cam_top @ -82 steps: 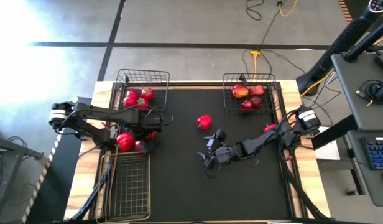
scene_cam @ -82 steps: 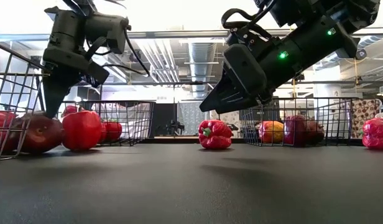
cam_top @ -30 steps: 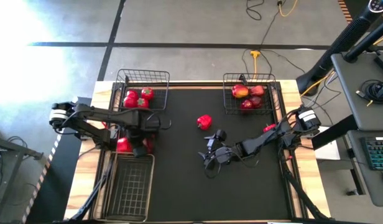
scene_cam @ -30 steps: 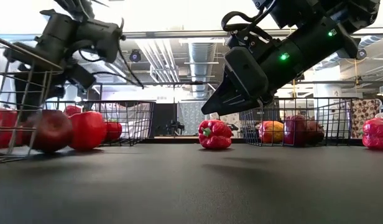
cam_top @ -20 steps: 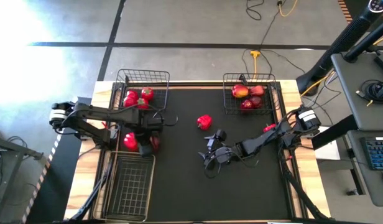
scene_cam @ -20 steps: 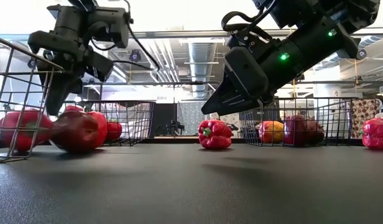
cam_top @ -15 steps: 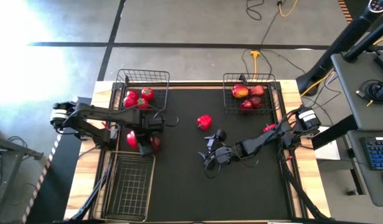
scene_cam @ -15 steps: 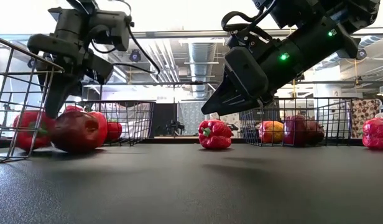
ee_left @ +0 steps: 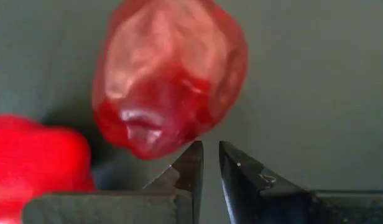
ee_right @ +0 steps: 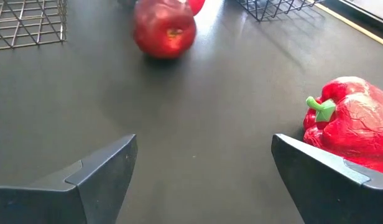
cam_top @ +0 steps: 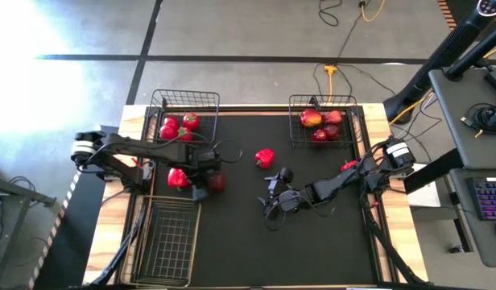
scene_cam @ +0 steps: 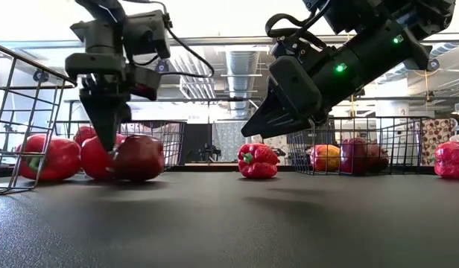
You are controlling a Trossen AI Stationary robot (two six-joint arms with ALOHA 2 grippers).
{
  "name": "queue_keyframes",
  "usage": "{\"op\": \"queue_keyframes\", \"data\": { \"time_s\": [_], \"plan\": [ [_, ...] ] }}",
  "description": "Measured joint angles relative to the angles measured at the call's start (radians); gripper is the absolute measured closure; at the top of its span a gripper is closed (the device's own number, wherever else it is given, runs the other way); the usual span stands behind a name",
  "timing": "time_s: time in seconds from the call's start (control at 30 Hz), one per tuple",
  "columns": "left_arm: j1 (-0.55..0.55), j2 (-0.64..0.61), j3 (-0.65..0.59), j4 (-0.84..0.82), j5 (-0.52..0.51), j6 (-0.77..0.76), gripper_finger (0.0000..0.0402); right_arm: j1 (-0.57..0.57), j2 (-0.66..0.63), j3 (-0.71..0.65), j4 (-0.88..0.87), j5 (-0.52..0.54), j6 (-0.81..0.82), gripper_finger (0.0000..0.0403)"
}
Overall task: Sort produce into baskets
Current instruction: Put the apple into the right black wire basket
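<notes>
A dark red apple [cam_top: 217,182] [ee_left: 170,74] lies on the black mat, just right of my left gripper [cam_top: 201,187] [scene_cam: 107,141], which is shut and points down. A red bell pepper [cam_top: 178,178] [scene_cam: 47,156] lies on the gripper's left side. Another red pepper [cam_top: 265,158] [ee_right: 350,121] rests mid-table, beyond my right gripper [cam_top: 272,199] [ee_right: 204,149], which hovers open with nothing between its fingers. The far left basket [cam_top: 183,101] holds tomatoes, the far right basket [cam_top: 322,103] apples. The long basket [cam_top: 167,242] stands near left. My left gripper stands with its shut fingertips [ee_left: 193,155] against the apple's left side [scene_cam: 119,158], low on the fruit. The fingers come from above, pointing down. The apple rests on the mat. A true touch at the tips I cannot tell.
One more red pepper [cam_top: 349,165] [scene_cam: 451,160] lies by the mat's right edge under the right arm. Open mat stretches across the near half of the table, right of the long basket.
My left gripper has swept toward the table's right edge, staying shut and pointing down. The dark apple has rolled along the mat to the right ahead of it, away from the long basket's corner. The red pepper beside it has also shifted right.
</notes>
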Motion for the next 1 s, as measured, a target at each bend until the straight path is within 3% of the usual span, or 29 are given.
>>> {"op": "queue_keyframes", "data": {
  "time_s": [0.27,0.43,0.5,0.57,0.67,1.0],
  "plan": [
    [0.001,0.054,0.009,0.099,-0.063,0.075,0.0366,0.0,0.0,0.0,0.0,0.0,0.0,0.0039],
    [0.0,0.062,0.054,-0.029,0.008,0.12,0.0366,0.0,0.0,0.0,-0.004,0.0,0.0,0.0039],
    [0.0,0.06,0.095,-0.125,-0.048,0.129,0.0366,0.0,0.0,0.0,-0.004,0.0,-0.001,0.0039],
    [0.001,0.06,0.132,-0.214,-0.168,0.138,0.0366,0.0,0.0,0.0,-0.006,0.0,-0.003,0.0039],
    [0.002,0.059,0.161,-0.22,-0.291,0.145,0.0366,0.0,0.0,0.0,-0.006,0.0,-0.002,0.0039],
    [0.004,0.111,0.13,-0.14,-0.311,0.191,0.0366,0.0,0.0,0.0,-0.009,-0.002,-0.001,0.0039]
  ]
}}
